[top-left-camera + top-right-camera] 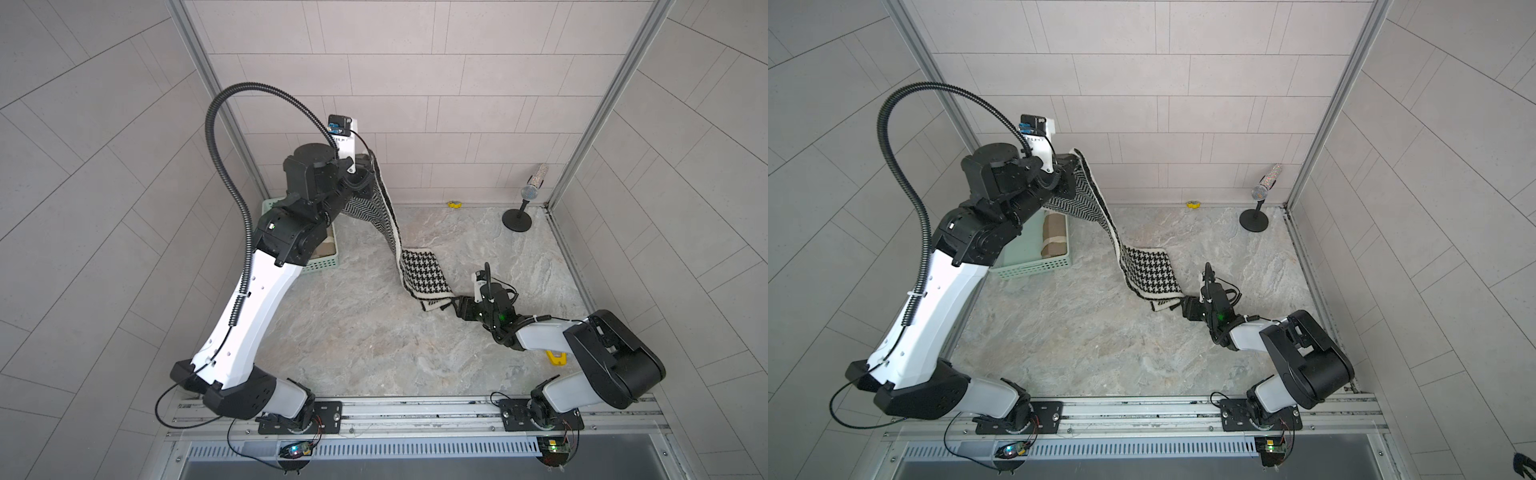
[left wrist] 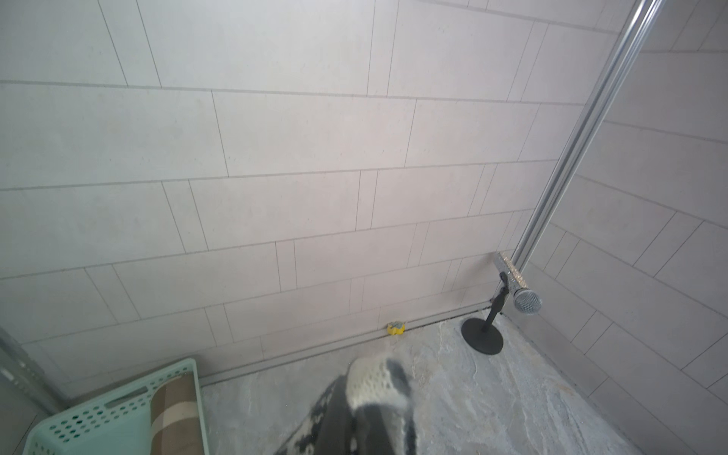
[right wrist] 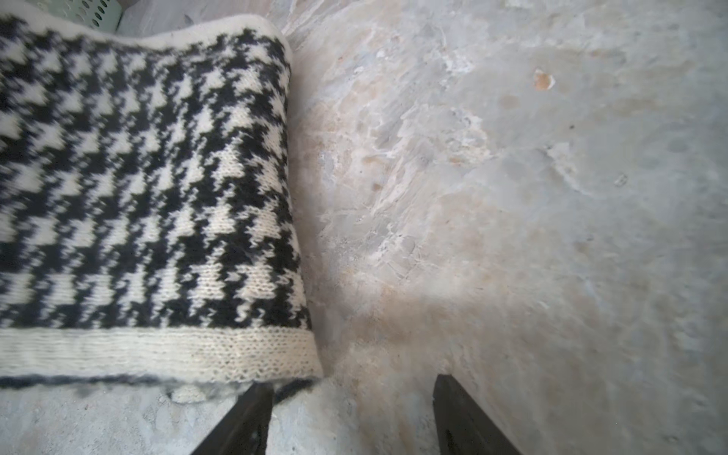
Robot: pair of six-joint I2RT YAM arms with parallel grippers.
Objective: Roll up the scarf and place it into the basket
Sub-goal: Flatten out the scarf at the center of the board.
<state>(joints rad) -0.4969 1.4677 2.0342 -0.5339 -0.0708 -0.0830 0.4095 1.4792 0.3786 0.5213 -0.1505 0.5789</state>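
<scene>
Scarf (image 1: 424,274) in left pincer (image 1: 363,164), pattern (image 1: 343,141) blurred

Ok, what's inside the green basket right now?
A rolled brown-and-beige plaid cloth lies in the basket, along one wall. The left arm covers much of the inside, so the rest cannot be seen.

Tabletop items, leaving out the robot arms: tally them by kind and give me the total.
Black-and-white houndstooth scarf: 1
Rolled brown plaid cloth: 1
Mint-green basket: 1
Microphone on stand: 1
Small yellow objects: 2
Total: 6
</scene>
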